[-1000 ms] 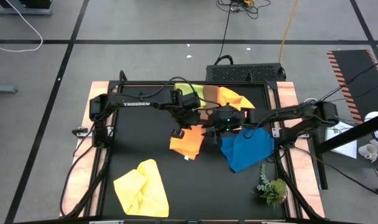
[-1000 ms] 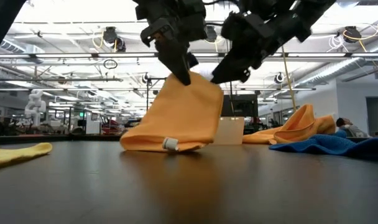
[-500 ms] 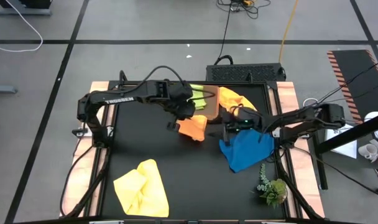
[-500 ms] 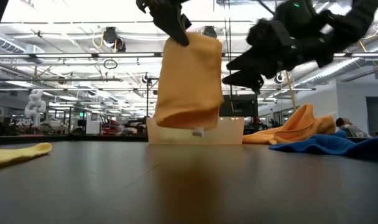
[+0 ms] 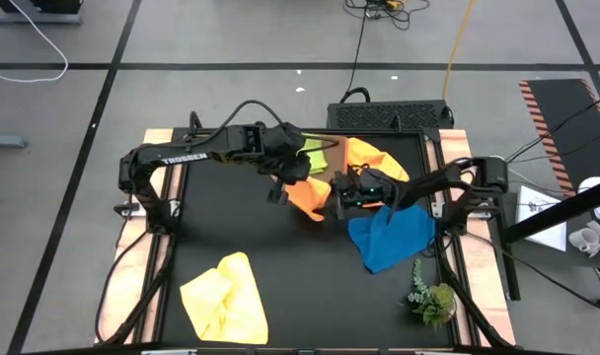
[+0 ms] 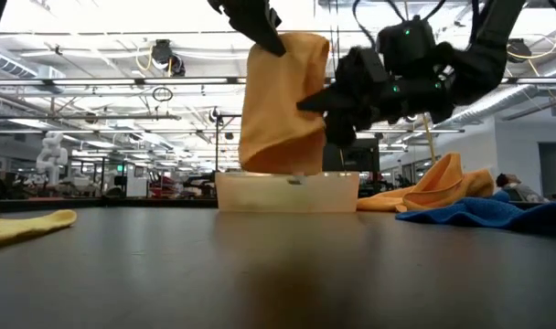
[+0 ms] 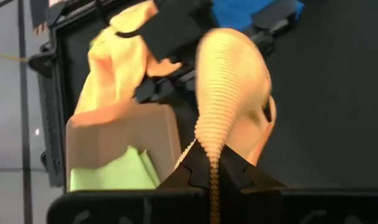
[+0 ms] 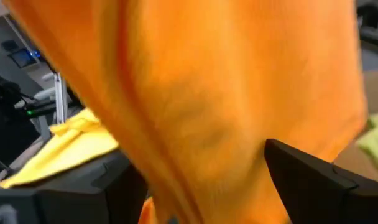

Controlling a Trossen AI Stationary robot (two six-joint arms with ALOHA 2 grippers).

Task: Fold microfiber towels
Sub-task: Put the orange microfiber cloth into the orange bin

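Observation:
My left gripper (image 5: 283, 185) is shut on a folded orange towel (image 6: 283, 105), held up in front of the brown tray (image 6: 287, 192). My right gripper (image 6: 326, 108) is open at the towel's hanging side, a finger (image 8: 304, 177) on either side of the cloth (image 8: 226, 106). A lime green towel (image 5: 316, 154) lies in the tray (image 5: 332, 146). A second orange towel (image 5: 371, 158), a blue towel (image 5: 391, 237) and a yellow towel (image 5: 226, 296) lie on the table. My left gripper pinches the folded towel's top edge (image 7: 211, 163) between its two fingers, several layers, from above. The towel hangs slack below the fingers, clear of the table, with its lower end (image 6: 278, 166) at about the tray's rim. My right gripper's fingers straddle the hanging cloth, coming level from the table's right; I cannot tell whether they touch it.
A small green plant sprig (image 5: 433, 298) lies at the near right. The table's near middle (image 5: 300, 286) is bare black surface. A black box (image 5: 389, 115) stands beyond the far edge.
My left gripper has risen and gone toward the far edge and the tray, lifting the folded orange towel clear of the table so that it hangs. My right gripper has let go of the towel's top, drawn back toward the right, then come back to the towel's side.

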